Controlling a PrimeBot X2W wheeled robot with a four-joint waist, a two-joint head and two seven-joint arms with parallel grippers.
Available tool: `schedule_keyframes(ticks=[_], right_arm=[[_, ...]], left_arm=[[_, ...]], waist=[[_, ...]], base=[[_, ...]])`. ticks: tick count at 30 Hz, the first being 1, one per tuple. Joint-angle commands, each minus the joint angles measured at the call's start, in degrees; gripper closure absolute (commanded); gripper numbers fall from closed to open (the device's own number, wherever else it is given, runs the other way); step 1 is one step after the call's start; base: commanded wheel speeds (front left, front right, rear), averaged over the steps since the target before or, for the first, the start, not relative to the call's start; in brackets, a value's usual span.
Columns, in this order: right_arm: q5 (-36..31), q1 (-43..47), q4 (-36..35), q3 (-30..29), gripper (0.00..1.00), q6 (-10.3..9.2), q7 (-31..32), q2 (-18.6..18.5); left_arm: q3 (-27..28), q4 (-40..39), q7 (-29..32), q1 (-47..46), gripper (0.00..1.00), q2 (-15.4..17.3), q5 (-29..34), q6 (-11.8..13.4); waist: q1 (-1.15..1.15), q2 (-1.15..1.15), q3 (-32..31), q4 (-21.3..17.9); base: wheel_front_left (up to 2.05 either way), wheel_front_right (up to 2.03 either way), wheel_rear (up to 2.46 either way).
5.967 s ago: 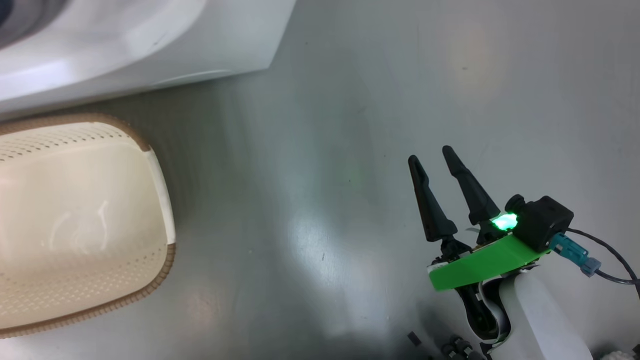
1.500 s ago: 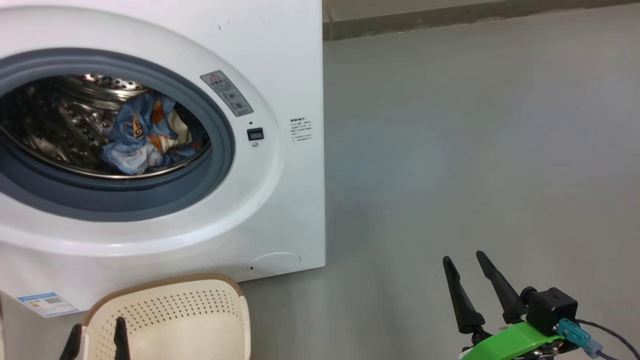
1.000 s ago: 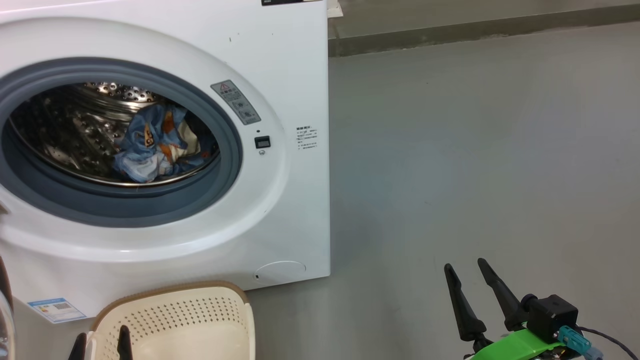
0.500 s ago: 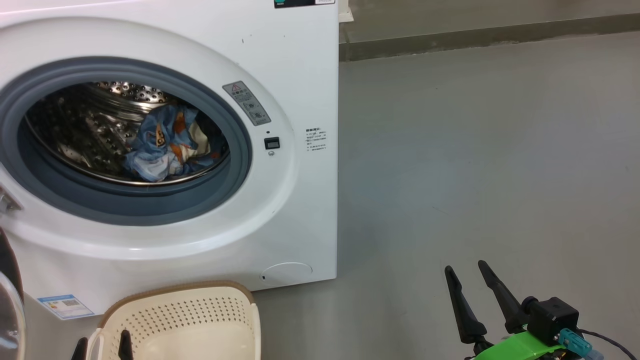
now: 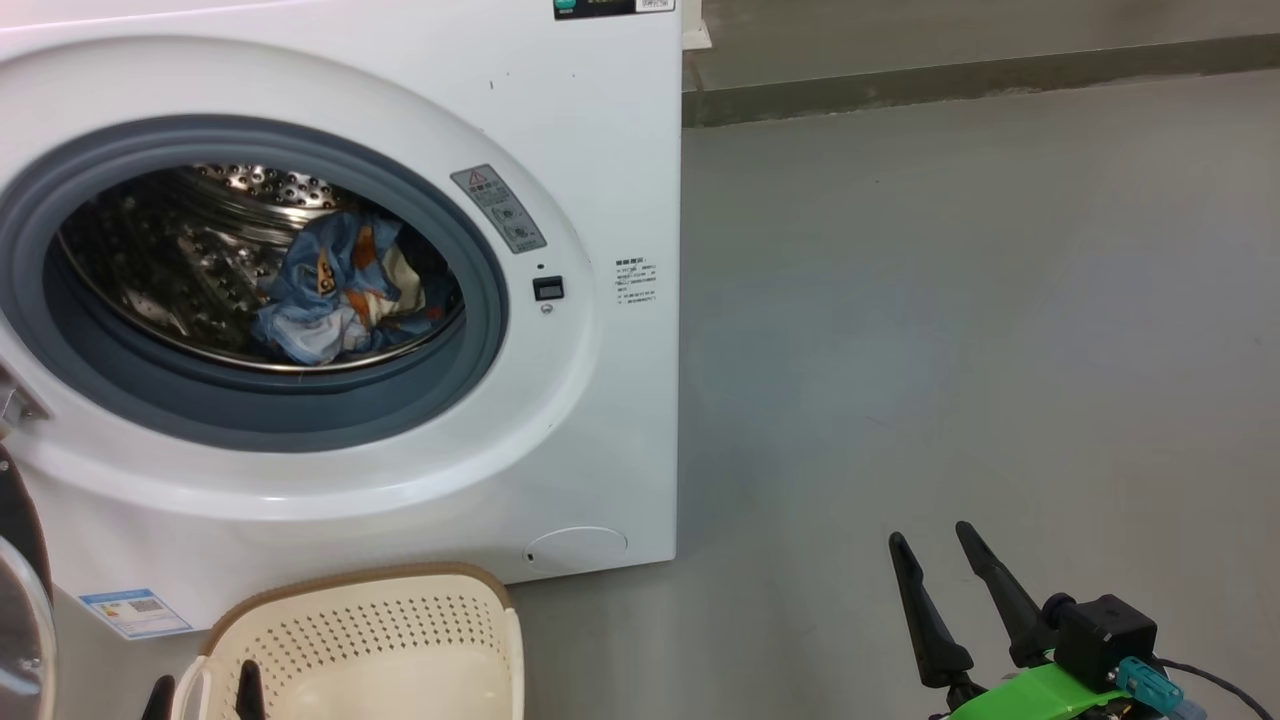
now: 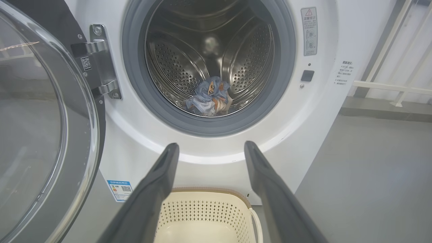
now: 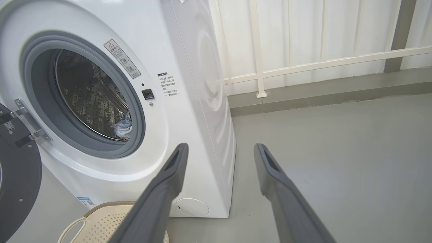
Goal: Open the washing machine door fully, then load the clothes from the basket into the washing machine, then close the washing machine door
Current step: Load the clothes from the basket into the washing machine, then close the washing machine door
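Note:
The white washing machine (image 5: pixel 600 150) stands with its round mouth uncovered. Inside the steel drum lie the light-blue printed clothes (image 5: pixel 335 290) (image 6: pixel 211 98). The washing machine door (image 6: pixel 44 128) (image 5: pixel 20 600) is swung wide to the left on its hinge. In front of the machine sits the cream basket (image 5: pixel 400 640) (image 6: pixel 206 216), with bare cream plastic showing inside. My left gripper (image 6: pixel 209 150) (image 5: pixel 205 685) hangs open over the basket's near left side, nothing between its fingers. My right gripper (image 5: pixel 935 535) (image 7: pixel 221 148) is open above the bare floor at the lower right.
A grey floor (image 5: pixel 950 300) stretches to the right of the machine. A low kerb (image 5: pixel 950 75) and a white railing (image 7: pixel 303 67) run along the far wall behind it.
The head camera has turned slightly, so the whole picture has shifted right and more of the door's edge shows at the left. The left gripper has opened, the right stays open, and both are now still.

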Motion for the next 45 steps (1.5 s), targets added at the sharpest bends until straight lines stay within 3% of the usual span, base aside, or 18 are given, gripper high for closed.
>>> schedule_keyframes(ticks=[1,12,23,32,45], right_arm=[[-0.89,-0.53,-1.25,1.33,0.00,0.35,-0.28,0.07],[-0.29,-0.67,-1.17,1.41,0.00,0.35,-0.28,0.07],[-0.03,-0.52,-1.12,1.21,0.00,0.35,-0.28,0.07],[0.02,-0.49,-1.13,1.20,0.00,0.35,-0.28,0.07],[0.00,-0.37,-1.37,1.22,0.00,0.35,-0.28,0.07]], left_arm=[[1.91,-1.15,-0.37,-1.04,0.00,0.24,-0.16,0.07],[2.59,-1.49,-0.37,-1.68,0.00,0.24,0.08,-0.95],[3.31,-1.67,-0.37,-2.33,0.00,0.24,-0.08,-1.62],[3.69,-2.04,-0.37,-2.86,0.00,0.24,0.18,-0.65],[3.05,-3.00,-0.37,-2.45,0.00,0.24,-0.03,-0.96]], waist=[[0.00,0.00,0.03,0.02],[0.00,0.00,0.26,-0.24],[0.00,0.00,0.45,-0.32],[0.00,0.00,0.49,-0.05],[0.00,0.00,0.61,0.31]], base=[[0.00,0.00,0.00],[-0.45,0.45,0.00],[-1.78,1.78,0.00],[-1.47,1.47,0.00],[-0.21,0.21,0.00]])
